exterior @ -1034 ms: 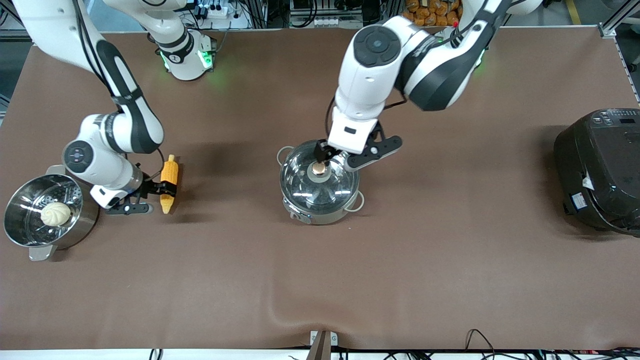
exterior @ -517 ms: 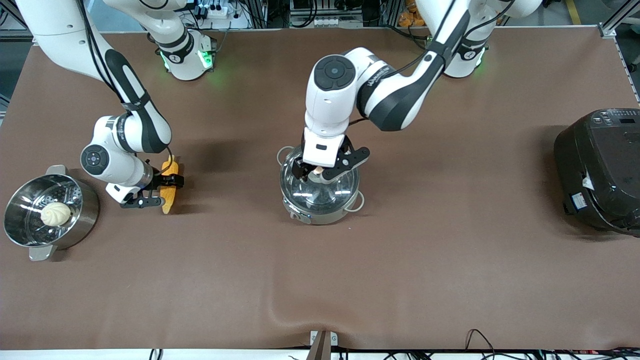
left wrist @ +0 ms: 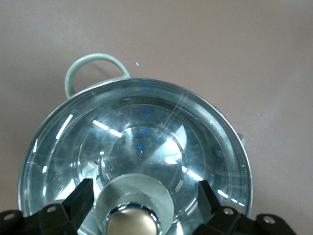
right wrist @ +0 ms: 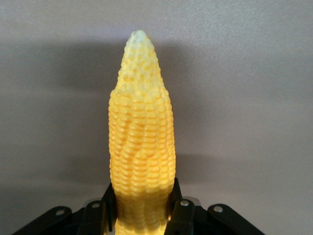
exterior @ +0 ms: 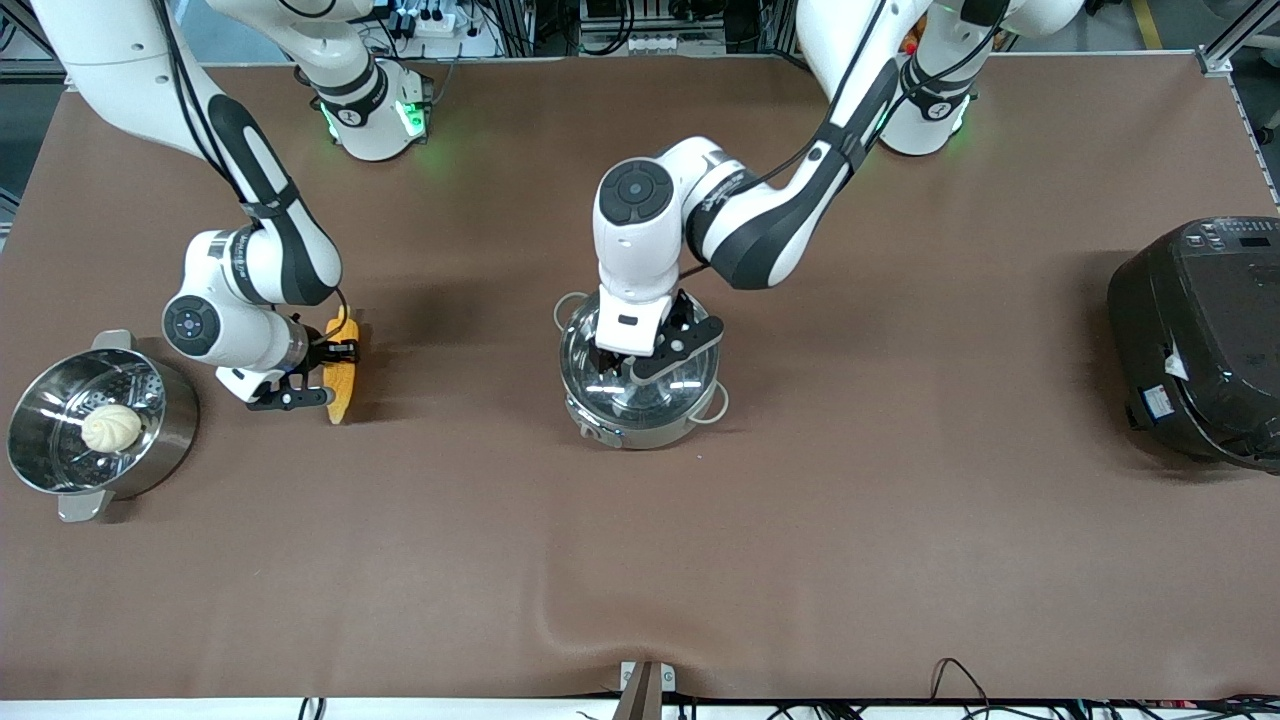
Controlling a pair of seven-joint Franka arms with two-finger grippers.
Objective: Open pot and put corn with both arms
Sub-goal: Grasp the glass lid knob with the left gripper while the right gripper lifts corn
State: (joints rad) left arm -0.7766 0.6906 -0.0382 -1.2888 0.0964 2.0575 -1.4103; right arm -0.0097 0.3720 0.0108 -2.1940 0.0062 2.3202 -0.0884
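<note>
The small steel pot (exterior: 650, 430) stands mid-table with its glass lid (exterior: 675, 385) on. My left gripper (exterior: 630, 362) is low over the lid and hides the knob in the front view. In the left wrist view my left gripper (left wrist: 145, 186) is open, one finger (left wrist: 83, 196) on each side of the copper-coloured knob (left wrist: 133, 224), not touching it. The yellow corn (exterior: 341, 398) lies toward the right arm's end of the table. My right gripper (exterior: 333, 360) is shut on its thick end. The right wrist view shows the corn (right wrist: 142, 122), pale tip pointing away, in the gripper (right wrist: 142, 192).
A steel steamer pot (exterior: 60, 470) with a white bun (exterior: 110, 428) stands near the table edge at the right arm's end. A large black cooker (exterior: 1200, 340) stands at the left arm's end. Bare brown mat lies between the corn and the pot.
My left arm has come down over the lid, so the gripper now straddles the knob. My right wrist has shifted closer in on the corn, which has barely moved.
</note>
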